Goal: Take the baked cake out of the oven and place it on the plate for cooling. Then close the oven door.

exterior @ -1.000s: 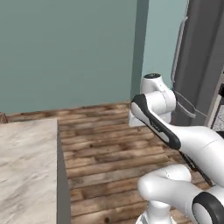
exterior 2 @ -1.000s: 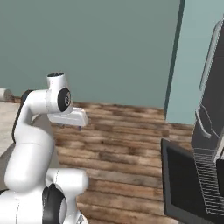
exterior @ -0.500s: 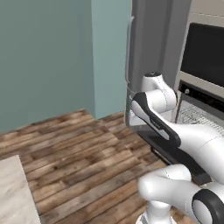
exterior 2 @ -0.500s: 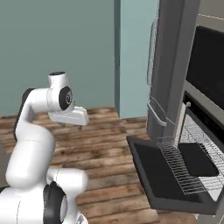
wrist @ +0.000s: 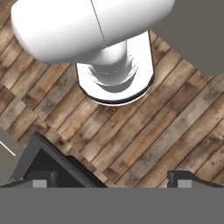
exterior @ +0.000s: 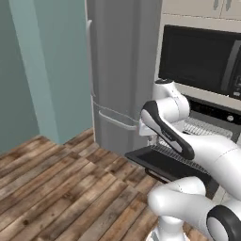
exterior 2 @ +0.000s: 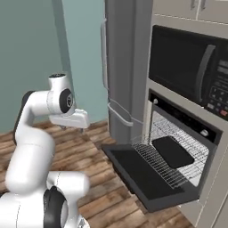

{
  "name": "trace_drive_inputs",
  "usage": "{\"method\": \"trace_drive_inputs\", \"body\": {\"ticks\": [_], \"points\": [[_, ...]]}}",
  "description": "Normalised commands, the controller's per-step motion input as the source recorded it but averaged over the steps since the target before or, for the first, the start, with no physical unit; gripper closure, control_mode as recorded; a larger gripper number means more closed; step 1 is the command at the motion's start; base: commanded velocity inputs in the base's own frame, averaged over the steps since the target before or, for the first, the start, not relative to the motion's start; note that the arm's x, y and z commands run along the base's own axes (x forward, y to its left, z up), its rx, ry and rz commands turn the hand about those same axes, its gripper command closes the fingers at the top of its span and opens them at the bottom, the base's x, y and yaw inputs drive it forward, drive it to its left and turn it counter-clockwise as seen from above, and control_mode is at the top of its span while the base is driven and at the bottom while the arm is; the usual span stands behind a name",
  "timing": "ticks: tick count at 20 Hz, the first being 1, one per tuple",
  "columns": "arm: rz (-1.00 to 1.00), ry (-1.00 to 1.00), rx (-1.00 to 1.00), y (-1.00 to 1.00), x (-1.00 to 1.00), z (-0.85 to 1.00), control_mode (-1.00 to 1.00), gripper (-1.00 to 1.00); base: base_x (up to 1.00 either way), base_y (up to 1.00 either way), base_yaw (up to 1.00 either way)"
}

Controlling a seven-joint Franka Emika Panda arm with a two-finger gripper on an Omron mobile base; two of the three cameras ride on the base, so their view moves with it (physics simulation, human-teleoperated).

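The black wall oven (exterior 2: 187,133) stands with its drop-down door (exterior 2: 147,176) lowered flat. A wire rack (exterior 2: 167,167) reaches out over the door. On it lies a dark flat rectangular cake (exterior 2: 172,151). From the left base view the oven door (exterior: 164,162) shows behind my arm. My gripper (exterior 2: 81,129) hangs well left of the oven, pointing down at the floor. Its fingertips (wrist: 41,183) stand far apart, so the gripper (wrist: 113,180) is open and empty. A corner of the oven door (wrist: 48,164) shows at the hand view's lower left. The plate is out of view.
A black microwave (exterior 2: 191,67) with a keypad sits above the oven. A tall grey fridge (exterior 2: 124,67) stands to the oven's left, against a teal wall (exterior: 42,70). Wooden floor (exterior: 56,193) stretches in front. The fridge's handles (exterior: 113,120) stick out near my arm.
The whole picture has swung: the base has moved, and the counter and bare wall have given way to the fridge, microwave and open oven. The arm's pose looks unchanged.
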Motion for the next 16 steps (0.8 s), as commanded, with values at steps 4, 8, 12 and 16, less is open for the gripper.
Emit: {"method": "trace_drive_inputs", "body": {"ticks": [4,8,12,16], "points": [[0.00,0.00,0.00,0.00,0.00,0.00,1.00,-1.00,0.03,0.63,-0.57],[0.00,0.00,0.00,0.00,0.00,0.00,1.00,-1.00,0.02,0.61,-0.57],[0.00,0.00,0.00,0.00,0.00,0.00,1.00,-1.00,0.02,0.66,-0.57],[0.00,0.00,0.00,0.00,0.00,0.00,1.00,-1.00,0.02,0.74,-0.57]]}}
